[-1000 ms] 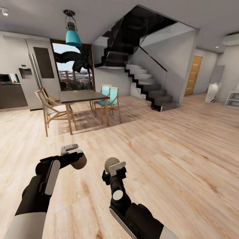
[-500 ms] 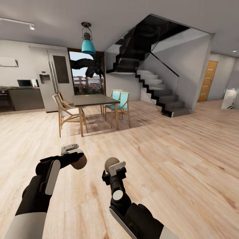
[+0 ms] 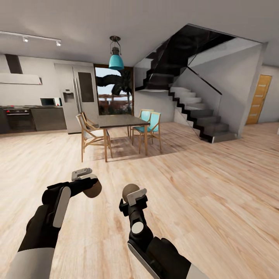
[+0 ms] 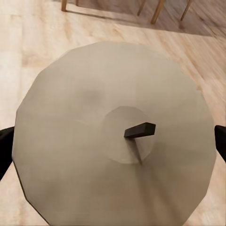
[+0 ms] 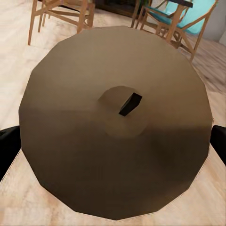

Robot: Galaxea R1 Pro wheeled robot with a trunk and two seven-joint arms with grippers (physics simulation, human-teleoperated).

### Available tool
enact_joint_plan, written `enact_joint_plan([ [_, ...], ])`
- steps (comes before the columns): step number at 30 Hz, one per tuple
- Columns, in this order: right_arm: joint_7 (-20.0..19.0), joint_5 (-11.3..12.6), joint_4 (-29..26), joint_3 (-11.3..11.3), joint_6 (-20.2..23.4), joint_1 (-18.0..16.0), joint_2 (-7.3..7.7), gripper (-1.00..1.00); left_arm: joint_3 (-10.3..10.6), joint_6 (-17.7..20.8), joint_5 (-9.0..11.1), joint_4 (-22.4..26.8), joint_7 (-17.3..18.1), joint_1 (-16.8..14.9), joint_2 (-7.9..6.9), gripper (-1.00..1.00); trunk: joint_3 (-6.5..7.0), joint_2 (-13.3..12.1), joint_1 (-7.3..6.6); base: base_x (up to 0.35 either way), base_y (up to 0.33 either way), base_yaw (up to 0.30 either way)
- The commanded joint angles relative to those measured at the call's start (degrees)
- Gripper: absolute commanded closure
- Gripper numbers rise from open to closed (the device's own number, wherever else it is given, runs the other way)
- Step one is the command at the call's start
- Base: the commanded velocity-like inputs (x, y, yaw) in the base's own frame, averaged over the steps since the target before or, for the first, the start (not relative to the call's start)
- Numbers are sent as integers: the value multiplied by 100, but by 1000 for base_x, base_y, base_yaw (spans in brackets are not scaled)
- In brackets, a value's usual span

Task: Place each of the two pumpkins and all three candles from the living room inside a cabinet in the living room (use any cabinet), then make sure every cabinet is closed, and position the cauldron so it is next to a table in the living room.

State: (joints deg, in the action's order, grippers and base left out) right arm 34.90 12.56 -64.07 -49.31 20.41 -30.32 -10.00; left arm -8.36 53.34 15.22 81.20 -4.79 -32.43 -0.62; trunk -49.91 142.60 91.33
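Black jointed forearms with pale grey oval panels, white upper sleeves, light grey fingers (image 3: 81, 173)

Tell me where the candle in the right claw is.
Head view: the stubby grey-brown candle sits low at centre, gripped in the right claw above bare wood floor, beside the left claw's candle.

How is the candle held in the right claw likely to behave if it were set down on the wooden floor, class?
The candle in the right claw looks like a stiff, stubby cylinder, so it probably holds its shape. Its wide flat top suggests it would stand steadily on end. On its rounded side, it would likely roll across the smooth floor.
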Motion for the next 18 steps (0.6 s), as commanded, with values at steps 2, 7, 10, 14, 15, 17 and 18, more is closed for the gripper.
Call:
enact_joint_plan([
  [2,0,1,0,0,-1,0,0,100,1,1,-17,-22,5,0,0,100,20,-81,-45,0,0,159],
  [7,0,1,8,0,-2,0,0,100,1,1,-19,-51,5,0,0,100,68,-282,-155,0,0,154],
  [10,-4,1,9,0,-2,0,0,100,1,1,-19,-52,5,0,0,100,97,-402,-220,0,0,149],
  [14,-9,1,9,0,-2,0,0,100,1,1,-19,-52,5,0,0,100,136,-563,-308,0,0,148],
  [15,-9,1,9,0,-2,0,0,100,1,1,-19,-54,5,0,0,100,146,-603,-330,0,0,145],
  [17,-9,1,9,0,-2,0,0,100,1,1,-19,-53,5,0,0,100,165,-683,-374,0,0,143],
  [18,-9,1,9,0,-2,0,0,100,1,1,-19,-55,5,0,0,100,175,-723,-396,0,0,141],
])
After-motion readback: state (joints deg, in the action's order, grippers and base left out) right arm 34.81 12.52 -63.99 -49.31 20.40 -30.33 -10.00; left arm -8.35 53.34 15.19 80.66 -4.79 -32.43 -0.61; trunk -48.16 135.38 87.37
